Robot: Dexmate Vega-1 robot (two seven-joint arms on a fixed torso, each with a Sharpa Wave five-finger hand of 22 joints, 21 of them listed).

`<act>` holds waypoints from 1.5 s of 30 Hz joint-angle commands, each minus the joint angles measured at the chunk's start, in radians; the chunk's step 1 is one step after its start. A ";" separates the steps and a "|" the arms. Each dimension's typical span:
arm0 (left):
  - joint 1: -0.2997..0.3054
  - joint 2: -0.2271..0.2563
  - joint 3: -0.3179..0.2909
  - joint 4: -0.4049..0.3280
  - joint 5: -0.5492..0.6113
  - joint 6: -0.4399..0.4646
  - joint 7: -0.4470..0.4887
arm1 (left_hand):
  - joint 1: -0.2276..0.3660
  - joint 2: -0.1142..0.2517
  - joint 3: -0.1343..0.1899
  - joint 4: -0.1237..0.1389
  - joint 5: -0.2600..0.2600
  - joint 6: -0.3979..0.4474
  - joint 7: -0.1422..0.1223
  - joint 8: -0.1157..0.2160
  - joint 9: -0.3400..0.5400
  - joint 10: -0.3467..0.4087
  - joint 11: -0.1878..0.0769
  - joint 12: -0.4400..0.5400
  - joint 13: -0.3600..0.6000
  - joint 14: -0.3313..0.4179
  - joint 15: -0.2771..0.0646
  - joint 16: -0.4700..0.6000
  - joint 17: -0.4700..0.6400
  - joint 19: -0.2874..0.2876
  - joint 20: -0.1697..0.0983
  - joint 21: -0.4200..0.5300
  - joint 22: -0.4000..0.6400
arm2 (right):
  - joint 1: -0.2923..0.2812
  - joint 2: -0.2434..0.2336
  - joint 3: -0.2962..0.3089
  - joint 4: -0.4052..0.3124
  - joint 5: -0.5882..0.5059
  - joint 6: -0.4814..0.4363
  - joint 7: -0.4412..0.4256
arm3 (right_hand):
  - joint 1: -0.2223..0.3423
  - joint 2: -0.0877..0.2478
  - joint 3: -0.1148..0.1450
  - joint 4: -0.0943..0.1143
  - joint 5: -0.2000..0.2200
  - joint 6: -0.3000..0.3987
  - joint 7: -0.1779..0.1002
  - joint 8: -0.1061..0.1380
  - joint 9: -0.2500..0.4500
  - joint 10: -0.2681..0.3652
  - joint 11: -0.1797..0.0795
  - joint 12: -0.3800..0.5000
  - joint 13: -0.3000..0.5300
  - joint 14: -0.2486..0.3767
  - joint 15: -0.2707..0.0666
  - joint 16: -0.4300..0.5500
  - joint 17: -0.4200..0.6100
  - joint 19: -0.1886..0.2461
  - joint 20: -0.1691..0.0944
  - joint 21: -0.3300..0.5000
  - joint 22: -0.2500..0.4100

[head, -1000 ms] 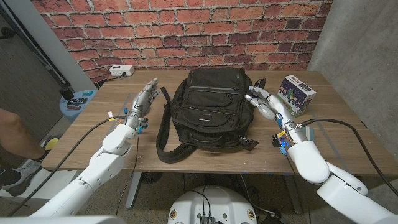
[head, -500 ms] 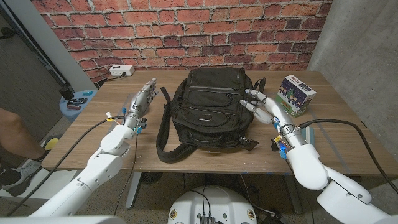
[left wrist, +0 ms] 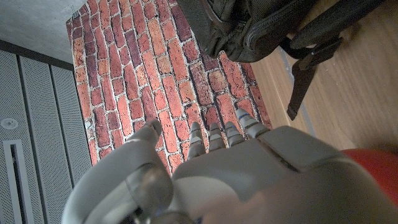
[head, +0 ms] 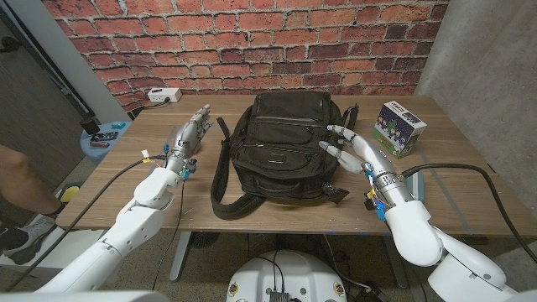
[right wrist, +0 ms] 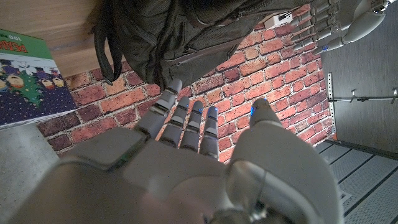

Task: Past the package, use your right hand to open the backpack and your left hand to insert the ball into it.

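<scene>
A black backpack (head: pixel 281 151) lies shut in the middle of the table, its strap (head: pixel 220 180) trailing toward the front edge. The package, a small printed box (head: pixel 399 128), stands to its right. My right hand (head: pixel 352 147) hovers between them with fingers spread, fingertips at the backpack's right side; I cannot tell whether they touch. My left hand (head: pixel 189 134) stands left of the backpack with fingers straight, holding nothing. In the left wrist view a red-orange rounded patch (left wrist: pixel 376 171) shows beside my left hand (left wrist: pixel 217 174); it may be the ball. The right wrist view shows backpack (right wrist: pixel 180 37) and package (right wrist: pixel 28 81).
A white power strip (head: pixel 164 95) lies at the table's back left corner. A person's leg (head: pixel 17 180) shows at the picture's left edge, off the table. A brick wall stands behind. Cables run along both arms.
My right hand has shifted slightly at the backpack's right side, fingers closing a little. The left hand has barely moved.
</scene>
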 commanded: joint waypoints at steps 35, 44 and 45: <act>-0.006 -0.018 0.004 0.036 0.002 -0.030 -0.014 | -0.003 -0.009 0.011 -0.010 -0.002 0.008 0.004 0.001 0.005 0.011 -0.004 0.000 0.002 0.012 0.003 -0.002 0.002 0.011 0.000 -0.003 0.001 | 0.027 -0.013 -0.254 -0.002 -0.524 -0.192 -0.078 | 0.112 -0.059 0.009 -0.061 -0.006 0.094 -0.018 0.030 0.005 0.108 -0.014 0.032 0.010 0.106 -0.075 0.031 -0.005 0.112 -0.025 0.017 0.003; -0.018 -0.027 0.009 0.058 0.001 -0.044 -0.026 | -0.004 -0.009 0.013 -0.011 -0.002 0.010 0.003 0.001 0.005 0.011 -0.004 0.000 0.002 0.013 0.004 -0.002 0.003 0.011 0.000 -0.003 0.001 | 0.037 -0.009 -0.274 0.032 -0.599 -0.175 -0.094 | 0.136 -0.070 0.012 -0.063 -0.004 0.127 -0.029 0.039 0.005 0.138 -0.028 0.040 0.012 0.116 -0.083 0.032 -0.005 0.126 -0.032 0.015 0.003; -0.019 -0.028 0.010 0.060 0.000 -0.045 -0.028 | -0.005 -0.009 0.013 -0.011 -0.002 0.011 0.003 0.001 0.005 0.011 -0.004 0.000 0.002 0.013 0.004 -0.002 0.003 0.011 0.000 -0.004 0.001 | 0.041 -0.009 -0.279 0.038 -0.615 -0.174 -0.095 | 0.139 -0.070 0.012 -0.063 -0.004 0.131 -0.031 0.040 0.005 0.142 -0.031 0.041 0.012 0.118 -0.085 0.032 -0.005 0.127 -0.032 0.015 0.003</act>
